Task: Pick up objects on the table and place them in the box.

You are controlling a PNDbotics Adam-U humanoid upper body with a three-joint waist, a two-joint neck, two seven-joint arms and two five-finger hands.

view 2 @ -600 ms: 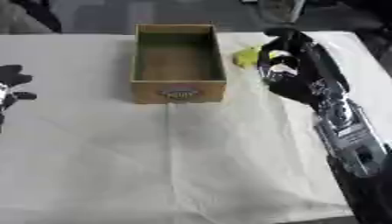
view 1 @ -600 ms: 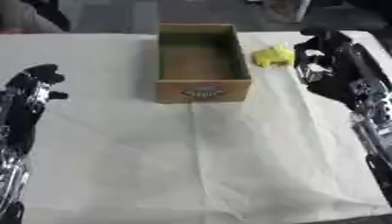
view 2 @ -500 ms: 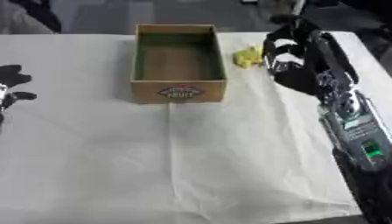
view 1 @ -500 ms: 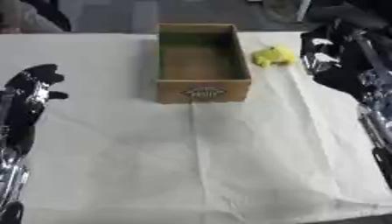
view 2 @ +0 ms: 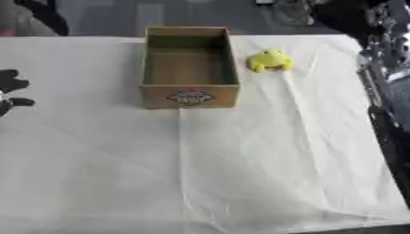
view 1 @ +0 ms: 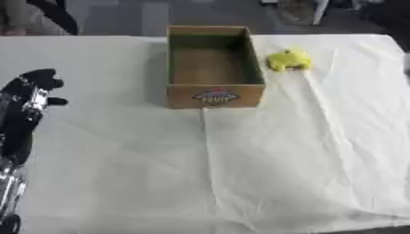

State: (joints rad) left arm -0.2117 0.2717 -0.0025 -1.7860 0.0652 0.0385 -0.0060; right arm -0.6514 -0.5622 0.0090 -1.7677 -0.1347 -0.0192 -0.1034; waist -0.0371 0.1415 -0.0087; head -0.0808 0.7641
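Currently the left hand [view 1: 32,93] sits at the left edge of the table [view 1: 120,173], fingers curled inward and holding nothing; its black and silver forearm runs down toward the near left corner. The right hand itself cannot be made out: only a dark arm [view 2: 384,68] shows along the right edge in the right eye view, so its finger state cannot be told.

Nothing lies between the arm and the yellow object [view 2: 268,60]. A white cloth [view 2: 264,151] covers the table, creased, with 1 long fold running from the box front toward the near edge.

Versus 0.5 s ago: the right hand then hung just beside the yellow object on its right; it has since drawn back to the right edge. The yellow object has not shifted. The left hand is unchanged.

The cardboard box [view 1: 214,97] stands open-topped near the far edge, about centre, with a printed label on its near wall. Its inside shows only bare floor. The yellow object rests on the cloth just beside the box's right wall, toward the far right corner, apart from it.
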